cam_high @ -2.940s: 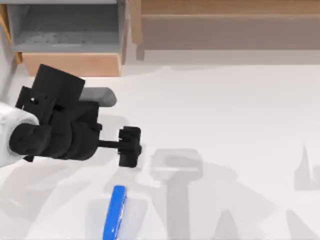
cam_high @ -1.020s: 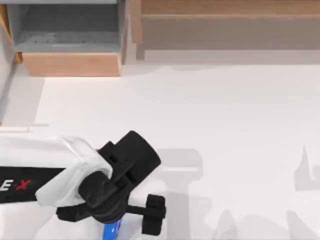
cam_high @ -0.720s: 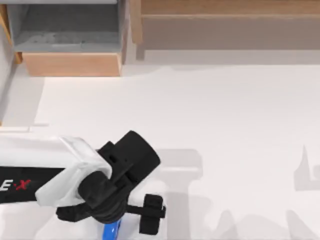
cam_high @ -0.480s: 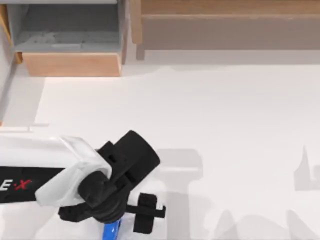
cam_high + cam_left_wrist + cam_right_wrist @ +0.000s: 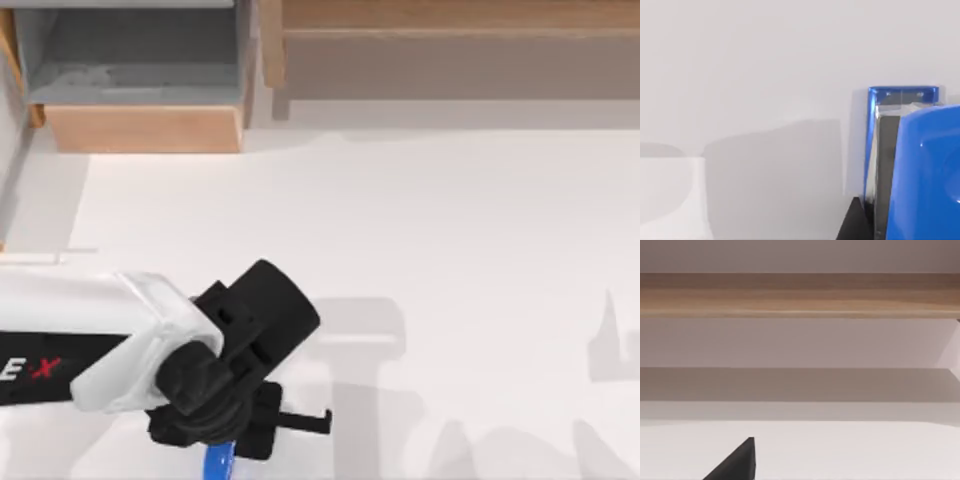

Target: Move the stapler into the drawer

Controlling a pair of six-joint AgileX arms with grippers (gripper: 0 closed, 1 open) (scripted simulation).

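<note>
- Left gripper (image 5: 225,440), lower left of the top view: it sits low over the stapler (image 5: 217,463), whose bright blue body shows just beneath the black wrist at the bottom edge of the frame; half a second ago the outer black pad stood farther right on its rail, and it has since slid inward toward the wrist; the fingers are therefore judged to be closing on the stapler, though whether the pinch is complete cannot be told here.
- Left wrist view: the stapler (image 5: 910,165) lies close at the right of the frame, with its blue shell, pale inner strip and squared blue end resting on the white surface (image 5: 765,75); a dark wedge of one finger (image 5: 852,225) sits against its side at the bottom edge.
- Drawer (image 5: 140,128), upper left of the top view: it stands open with grey floor and tan front panel, well apart from the stapler; beside it to the right runs the long wooden shelf (image 5: 450,50).
- Right arm: it is parked off to the side; its wrist view looks toward the shelf (image 5: 800,295) across the surface.
- Meaning for the task: the grasp appears nearly made; lifting and carrying up the frame to the drawer are not yet done.
</note>
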